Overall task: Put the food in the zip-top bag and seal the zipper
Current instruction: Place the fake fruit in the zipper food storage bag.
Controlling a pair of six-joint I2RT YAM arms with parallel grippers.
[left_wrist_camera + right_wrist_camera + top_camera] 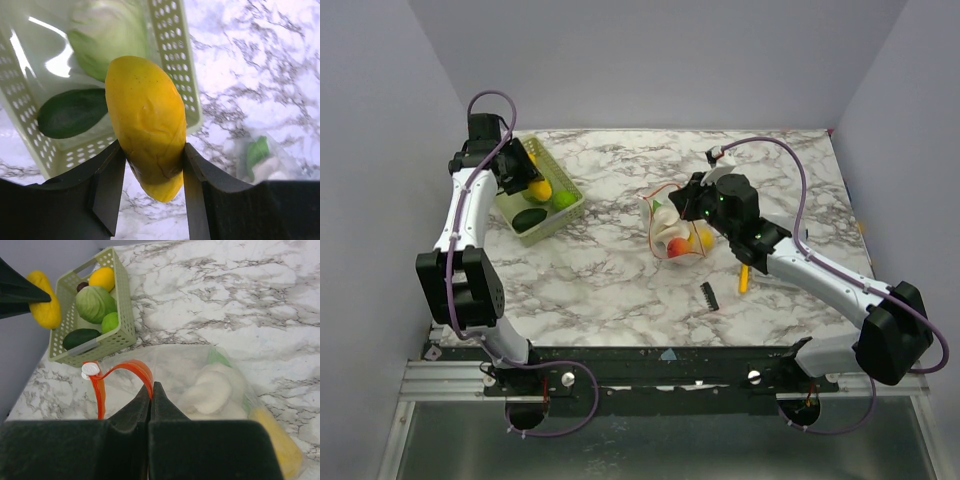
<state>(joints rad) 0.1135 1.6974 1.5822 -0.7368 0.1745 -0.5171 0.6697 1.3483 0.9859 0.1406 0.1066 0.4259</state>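
Note:
My left gripper (pixel 152 150) is shut on a yellow toy fruit (pixel 145 115), held above the near corner of the light green basket (pixel 176 55). The same yellow fruit (pixel 46 302) hangs left of the basket in the right wrist view. More food lies in the basket: a pale green cabbage (pixel 95 304), a lime (pixel 111 322), a dark green piece (pixel 80 338) and a yellow one (pixel 102 277). My right gripper (pixel 151 386) is shut on the red-orange zipper (pixel 132 367) and holds the zip-top bag (pixel 675 228) open. Whitish (pixel 212 390), green and yellow food sits inside it.
A small yellow-handled screwdriver (pixel 744 279) and a short black toothed piece (pixel 709 295) lie on the marble table (pixel 610 270) in front of the bag. The basket (pixel 565 213) stands at the far left by the grey wall. Grey walls close in the left, back and right sides.

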